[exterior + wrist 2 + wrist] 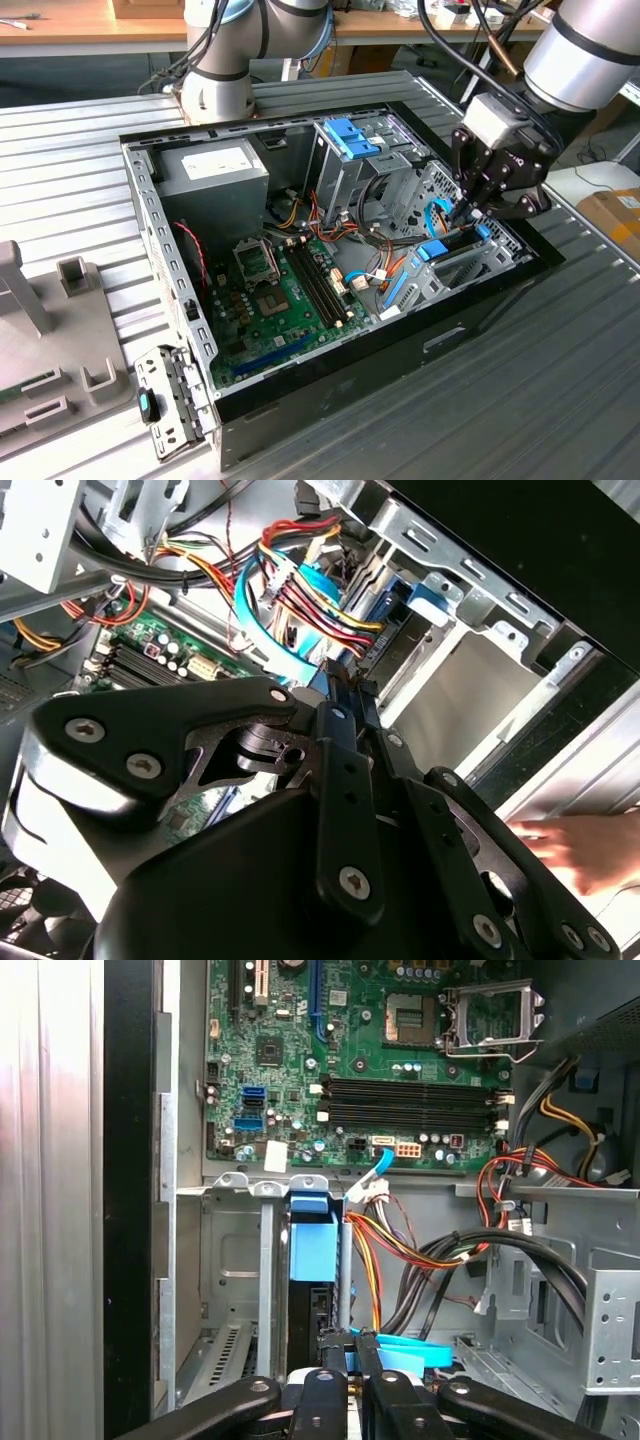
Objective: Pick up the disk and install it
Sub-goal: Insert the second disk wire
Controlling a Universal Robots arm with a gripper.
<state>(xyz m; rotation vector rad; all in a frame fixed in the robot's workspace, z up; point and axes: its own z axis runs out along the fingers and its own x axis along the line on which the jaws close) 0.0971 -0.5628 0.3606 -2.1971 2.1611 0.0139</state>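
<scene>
Light-blue rails mark the disk (312,1260), standing on edge in a slot of the drive cage (235,1260) at the case's (330,385) right end; gripper (478,213) fingers look clamped on the light-blue cable at the disk's upper edge.

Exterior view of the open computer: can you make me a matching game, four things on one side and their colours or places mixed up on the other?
Things:
1. disk
2. power-supply box
3. motherboard
4. pincer

Colours and places:
a. grey with a white sticker, in a corner of the case
b. black, over the drive bay
c. light-blue front, down in the drive bay
d. green, flat on the case floor

Pairs: 1-c, 2-a, 3-d, 4-b
</scene>
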